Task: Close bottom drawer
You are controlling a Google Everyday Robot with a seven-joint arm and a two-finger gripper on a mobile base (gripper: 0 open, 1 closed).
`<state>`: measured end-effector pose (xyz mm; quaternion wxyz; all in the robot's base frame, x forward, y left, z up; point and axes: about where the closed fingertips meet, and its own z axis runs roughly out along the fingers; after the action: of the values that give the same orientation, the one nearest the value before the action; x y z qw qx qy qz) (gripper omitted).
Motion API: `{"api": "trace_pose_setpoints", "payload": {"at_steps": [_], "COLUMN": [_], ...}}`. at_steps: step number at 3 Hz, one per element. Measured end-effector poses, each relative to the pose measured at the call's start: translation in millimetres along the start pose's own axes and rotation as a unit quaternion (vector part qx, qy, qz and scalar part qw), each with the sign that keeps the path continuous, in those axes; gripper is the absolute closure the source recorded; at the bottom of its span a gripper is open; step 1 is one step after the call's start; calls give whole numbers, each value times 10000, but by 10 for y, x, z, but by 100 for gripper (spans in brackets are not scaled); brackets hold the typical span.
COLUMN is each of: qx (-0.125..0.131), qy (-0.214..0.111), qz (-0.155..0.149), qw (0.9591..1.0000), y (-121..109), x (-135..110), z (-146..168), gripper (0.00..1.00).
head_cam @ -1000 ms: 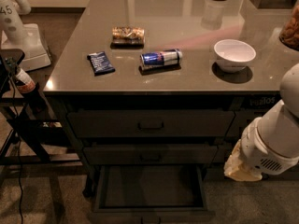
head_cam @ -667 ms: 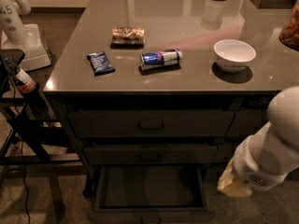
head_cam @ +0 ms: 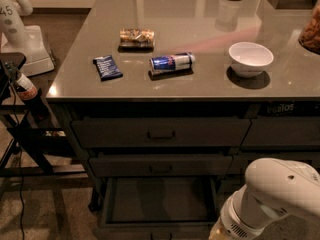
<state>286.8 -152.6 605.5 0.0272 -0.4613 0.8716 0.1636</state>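
Note:
The bottom drawer (head_cam: 159, 200) is the lowest of the three-drawer stack and stands pulled out, showing its plain dark inside. Its low front panel (head_cam: 150, 231) lies at the lower edge of the view. The two drawers above it (head_cam: 160, 132) are shut. My white arm (head_cam: 272, 196) reaches in from the lower right, and its wrist end (head_cam: 223, 228) sits just right of the open drawer's front right corner. The gripper itself is partly in sight at the lower edge of the view.
On the grey counter (head_cam: 200, 14) lie a blue energy drink can (head_cam: 171, 62), a dark blue packet (head_cam: 107, 66), a snack bag (head_cam: 136, 36) and a white bowl (head_cam: 250, 58). A black stand (head_cam: 22, 129) and a white machine base (head_cam: 27, 44) are at the left.
My arm has moved down and to the left, from beside the middle drawers to the open bottom drawer's front right corner. The drawer has not moved.

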Motion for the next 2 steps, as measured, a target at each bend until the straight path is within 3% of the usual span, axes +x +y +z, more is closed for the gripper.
{"api": "trace_pose_setpoints", "payload": {"at_steps": [1,2], "qx": [-2,-191], "qy": [-1,-80], "qz": [1,76], "qw": [10000,9998], "y": [0,45], "x": [1,52], "z": [2,243], "gripper": [100,100]}}
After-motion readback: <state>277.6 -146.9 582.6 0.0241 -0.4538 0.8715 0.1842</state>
